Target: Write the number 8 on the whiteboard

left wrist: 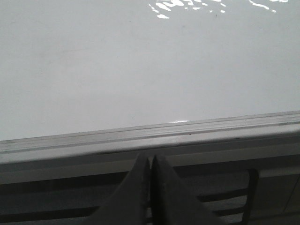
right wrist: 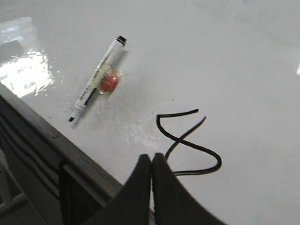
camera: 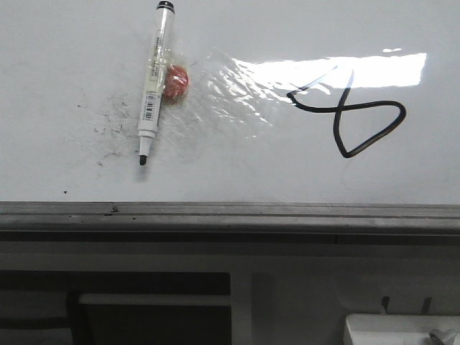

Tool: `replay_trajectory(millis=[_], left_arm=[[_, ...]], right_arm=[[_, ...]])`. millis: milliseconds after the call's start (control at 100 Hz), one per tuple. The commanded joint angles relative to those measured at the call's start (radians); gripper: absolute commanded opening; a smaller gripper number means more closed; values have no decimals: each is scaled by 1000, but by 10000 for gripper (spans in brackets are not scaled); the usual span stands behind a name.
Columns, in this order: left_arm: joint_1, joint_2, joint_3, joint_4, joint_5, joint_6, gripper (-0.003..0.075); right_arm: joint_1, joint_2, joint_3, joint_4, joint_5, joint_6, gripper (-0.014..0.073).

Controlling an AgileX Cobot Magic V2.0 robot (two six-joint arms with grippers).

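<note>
The whiteboard (camera: 65,65) is glossy white with a grey metal rail along its near edge. The number 8 (camera: 350,118) is a black sideways, lopsided loop with an open tail on the board's right part; it also shows in the right wrist view (right wrist: 187,143). An uncapped marker (camera: 152,83) lies loose on the board's left part, tip toward the rail, against a red round thing (camera: 176,81). My right gripper (right wrist: 151,157) is shut and empty, above the board's near edge, close to the 8. My left gripper (left wrist: 151,158) is shut and empty, just outside the rail. Neither gripper shows in the front view.
A wrinkled shiny film patch (camera: 230,90) lies between the marker and the 8. Faint grey speckled smudges (camera: 111,126) lie left of the marker. The grey rail (camera: 230,212) runs along the board's front, with a dark frame below it.
</note>
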Motion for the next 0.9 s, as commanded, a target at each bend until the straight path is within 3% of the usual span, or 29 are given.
replay_trajectory(millis=[0, 90, 160, 210, 280, 420, 800, 890], left_arm=[[-3, -25, 39, -11, -46, -11, -20], [-3, -25, 39, -11, -46, -11, -20], [-3, -25, 39, -11, -46, -11, -20], [-3, -25, 39, -11, -46, -11, -20], [-3, -25, 39, -11, -46, -11, -20], [-3, -25, 39, -11, -46, -11, -20], [-3, -25, 39, -11, -46, -11, -20], [-3, -25, 39, -11, -46, -11, -20]], right_arm=[[-72, 11, 60, -486, -22, 473, -64], [-199, 8, 123, -814, 64, 860, -64], [-311, -4, 140, -1060, 185, 1088, -64], [-379, -16, 140, -1238, 279, 1207, -64], [-452, -37, 144, -1371, 340, 1288, -64], [-539, -117, 195, -1402, 248, 1288, -64], [-673, -376, 191, -1410, 640, 1289, -64], [-677, -440, 191, -1410, 634, 1289, -64]])
